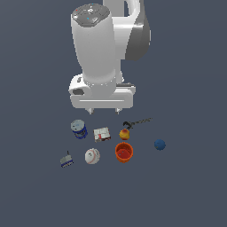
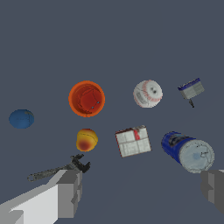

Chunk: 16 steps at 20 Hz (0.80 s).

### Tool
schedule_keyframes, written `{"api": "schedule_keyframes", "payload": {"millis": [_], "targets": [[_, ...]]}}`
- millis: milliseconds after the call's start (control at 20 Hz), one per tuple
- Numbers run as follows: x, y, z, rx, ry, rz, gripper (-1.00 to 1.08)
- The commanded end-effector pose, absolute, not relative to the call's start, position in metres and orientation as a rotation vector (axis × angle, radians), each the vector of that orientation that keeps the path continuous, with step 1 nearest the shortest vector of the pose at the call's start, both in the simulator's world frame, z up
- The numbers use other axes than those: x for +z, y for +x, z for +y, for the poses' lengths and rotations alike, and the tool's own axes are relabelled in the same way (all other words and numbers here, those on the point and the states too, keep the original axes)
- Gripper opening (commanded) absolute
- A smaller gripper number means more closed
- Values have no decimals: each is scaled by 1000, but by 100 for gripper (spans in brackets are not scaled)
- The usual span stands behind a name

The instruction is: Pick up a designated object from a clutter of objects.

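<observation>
In the exterior view, the arm hangs high above the tabletop (image 1: pixel 190 186), its fingers (image 1: pixel 104 111) pointing down over the far edge of the clutter, probably a survey pose before any descent. The fingers stand wide apart and hold nothing. Eight items lie below, one of each: a blue can (image 1: pixel 79 129), a white-red box (image 1: pixel 102 134), an orange-yellow ball (image 1: pixel 125 134), a dark thin tool (image 1: pixel 138 122), a blue ball (image 1: pixel 159 144), an orange cup (image 1: pixel 123 152), a small grey-blue item (image 1: pixel 67 160) and the baseball (image 1: pixel 92 156). The baseball sits in the near row, between the grey-blue item and the cup, apart from both, so a grasp from above looks unobstructed.

In the wrist view, two finger pads (image 2: pixel 70 192) frame the scene, spread with nothing between them. The same eight items show. The baseball (image 2: pixel 148 93) lies between the cup (image 2: pixel 86 98) and the grey-blue item (image 2: pixel 191 89), well beyond the box (image 2: pixel 133 141).
</observation>
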<state>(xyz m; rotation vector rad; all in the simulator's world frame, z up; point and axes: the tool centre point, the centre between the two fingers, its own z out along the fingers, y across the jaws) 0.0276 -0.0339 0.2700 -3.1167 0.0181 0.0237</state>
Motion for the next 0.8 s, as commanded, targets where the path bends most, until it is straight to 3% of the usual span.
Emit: {"api": "schedule_keyframes", "payload": {"millis": [0, 750], "targets": [[255, 40, -41, 21, -3119, -28, 100], [139, 104, -88, 4, -3117, -343, 100]]}}
